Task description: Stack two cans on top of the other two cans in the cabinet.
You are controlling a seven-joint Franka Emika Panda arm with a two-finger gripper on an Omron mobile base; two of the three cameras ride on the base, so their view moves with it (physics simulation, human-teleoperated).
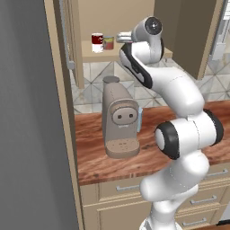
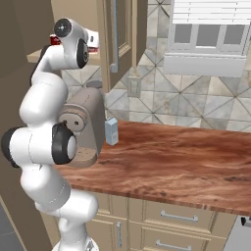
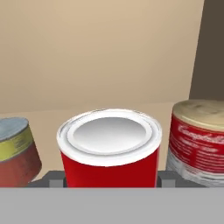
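A: Where is the gripper (image 3: 109,181)?
B: In the hand view its two dark finger tips (image 3: 54,181) sit on either side of the bright red can (image 3: 109,151), one at each flank, low on the can's body. The jaws look closed against its sides, so it is grasping that can.

A: And the can itself?
B: Upright, with its silvery lid facing up. It is inside the cabinet (image 3: 100,57), and the tan shelf and back wall show behind it.

A: What stands next to it?
B: In the hand view, a can with a red upper band (image 3: 199,142) and a greyish lower part stands just beside it on one side, upright, with a pale lid. On the other side is a greyish tin with a yellow-and-red label (image 3: 15,151), also upright and a little apart from the red can. Whether the red can rests on the shelf or is lifted off it, I cannot tell.

A: From the base cameras?
B: In the left base view the arm (image 1: 179,117) reaches up to the cabinet shelf (image 1: 101,56). A dark red can with a white lower band (image 1: 97,42) stands there, touching a smaller tin (image 1: 108,42) beside it. Below on the wooden counter (image 1: 94,157) stands a beige coffee machine (image 1: 119,119). The right base view shows a small pale blue carton (image 2: 111,131) just beside that machine.
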